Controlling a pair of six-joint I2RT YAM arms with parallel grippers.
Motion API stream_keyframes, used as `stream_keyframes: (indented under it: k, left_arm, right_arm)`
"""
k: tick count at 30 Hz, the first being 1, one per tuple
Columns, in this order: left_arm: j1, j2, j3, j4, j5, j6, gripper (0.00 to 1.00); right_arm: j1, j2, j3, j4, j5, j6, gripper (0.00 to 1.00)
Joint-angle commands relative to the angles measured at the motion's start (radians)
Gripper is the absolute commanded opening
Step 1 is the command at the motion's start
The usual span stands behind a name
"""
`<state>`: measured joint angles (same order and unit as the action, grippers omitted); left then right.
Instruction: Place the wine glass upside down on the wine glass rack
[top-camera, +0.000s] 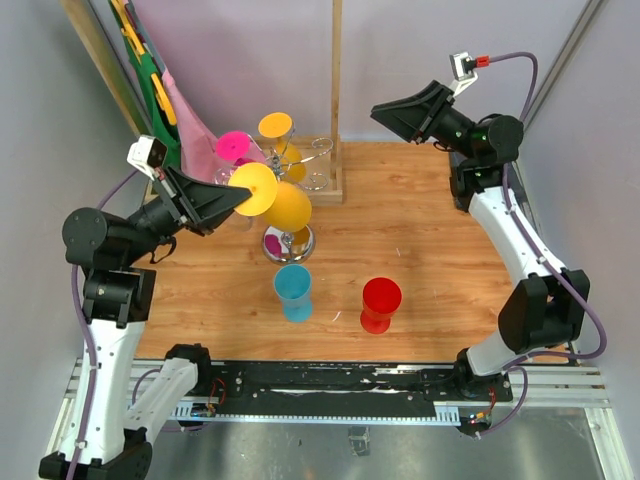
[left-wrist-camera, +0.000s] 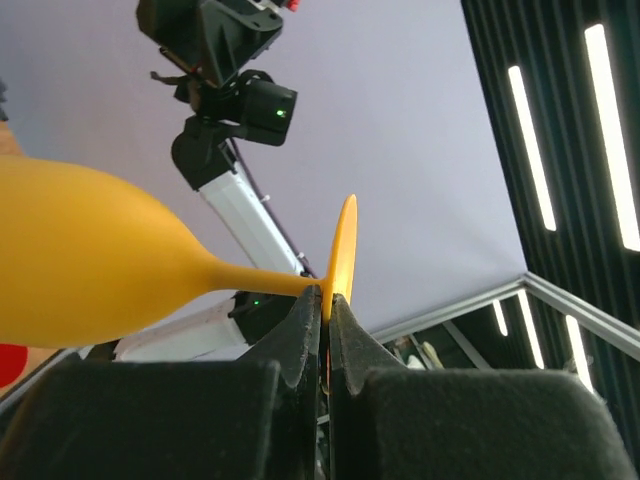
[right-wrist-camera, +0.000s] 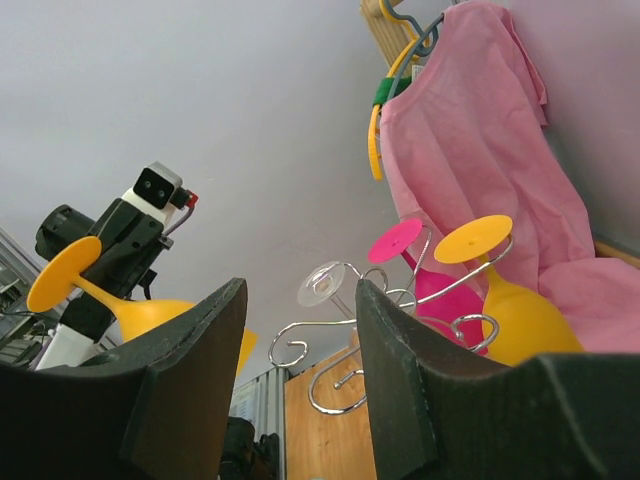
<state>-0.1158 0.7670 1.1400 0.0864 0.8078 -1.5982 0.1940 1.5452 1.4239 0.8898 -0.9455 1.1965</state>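
My left gripper is shut on the thin round foot of an orange wine glass. The glass lies tilted on its side in the air, bowl pointing right, right beside the silver wine glass rack. In the right wrist view this held orange wine glass shows at the left, short of the rack's curled arms. A pink glass, another orange glass and a clear glass hang upside down on the rack. My right gripper hovers open and empty at the back right.
A blue cup and a red cup stand on the wooden table in front of the rack. A wooden frame with an upright post stands just behind the rack. A pink cloth on a hanger hangs at the back left.
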Motion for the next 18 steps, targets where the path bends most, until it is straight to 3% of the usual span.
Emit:
stream_keyframes:
  k: [1, 18]
  left_arm:
    - [-0.008, -0.003, 0.036, -0.232, 0.061, 0.090, 0.00]
    - [-0.037, 0.020, -0.036, -0.373, 0.082, 0.174, 0.00]
  right_arm:
    - [-0.023, -0.036, -0.034, 0.076, 0.018, 0.003, 0.49]
    - [-0.038, -0.050, -0.086, 0.088, 0.011, 0.008, 0.49]
